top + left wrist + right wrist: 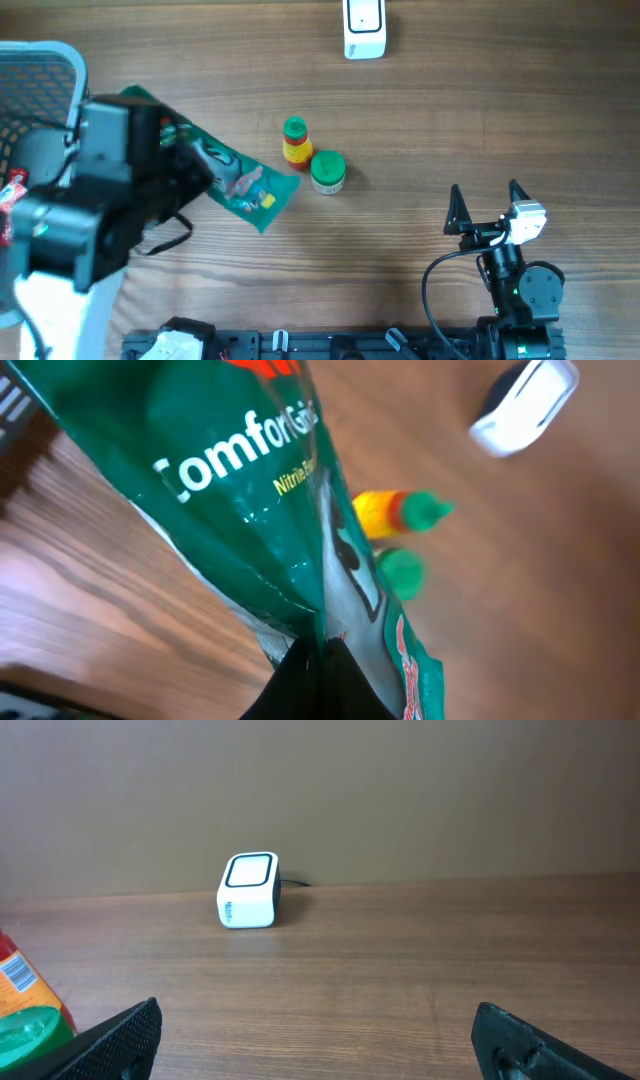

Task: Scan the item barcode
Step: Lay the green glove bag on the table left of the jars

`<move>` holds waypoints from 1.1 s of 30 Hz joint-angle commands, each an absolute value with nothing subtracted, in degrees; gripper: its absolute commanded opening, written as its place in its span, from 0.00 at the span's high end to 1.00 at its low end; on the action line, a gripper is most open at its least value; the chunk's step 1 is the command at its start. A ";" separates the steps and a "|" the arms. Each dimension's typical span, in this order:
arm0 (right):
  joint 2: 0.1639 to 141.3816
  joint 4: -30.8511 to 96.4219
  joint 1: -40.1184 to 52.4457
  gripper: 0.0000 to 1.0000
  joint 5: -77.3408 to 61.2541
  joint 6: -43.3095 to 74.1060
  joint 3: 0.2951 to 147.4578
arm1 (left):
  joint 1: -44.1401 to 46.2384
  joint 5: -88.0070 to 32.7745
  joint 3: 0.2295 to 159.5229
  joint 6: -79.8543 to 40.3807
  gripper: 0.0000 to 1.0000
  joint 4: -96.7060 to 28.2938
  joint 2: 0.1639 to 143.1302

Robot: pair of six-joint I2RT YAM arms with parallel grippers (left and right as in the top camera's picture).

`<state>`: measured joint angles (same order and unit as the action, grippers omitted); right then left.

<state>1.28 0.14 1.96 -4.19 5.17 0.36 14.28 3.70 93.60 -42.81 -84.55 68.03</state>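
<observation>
Left gripper (312, 678) is clamping the green packet (248, 188); right gripper (487, 208) is gaping, empty. Risk: limp packet sagging, hiding barcode from scanner (364, 28).

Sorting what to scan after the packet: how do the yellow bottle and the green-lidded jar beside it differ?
The yellow bottle is slimmer, with a narrow pointed green cap; the green-lidded jar is squatter, with a broad flat lid. The bottle's body is yellow and red; the jar's side looks pale. Both have green tops and appear upright, close together on the table.
</observation>
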 commanded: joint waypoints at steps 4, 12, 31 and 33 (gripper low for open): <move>1.30 -0.03 2.17 0.00 -3.42 6.15 0.32 | 21.91 8.69 75.16 -39.20 0.96 -71.02 71.22; 1.30 -0.03 2.17 0.00 -3.42 6.15 0.32 | 22.68 8.43 56.25 -41.43 0.96 -53.82 75.11; 1.30 -0.03 2.17 0.00 -3.42 6.15 0.32 | 22.76 8.27 57.28 -48.38 0.00 -48.66 74.83; 1.30 -0.03 2.17 0.00 -3.44 6.15 0.32 | 22.72 8.47 59.57 -48.21 0.00 -49.06 73.30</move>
<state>1.28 0.14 1.96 -4.19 5.17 0.36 22.46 7.66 55.88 -48.75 -48.97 76.07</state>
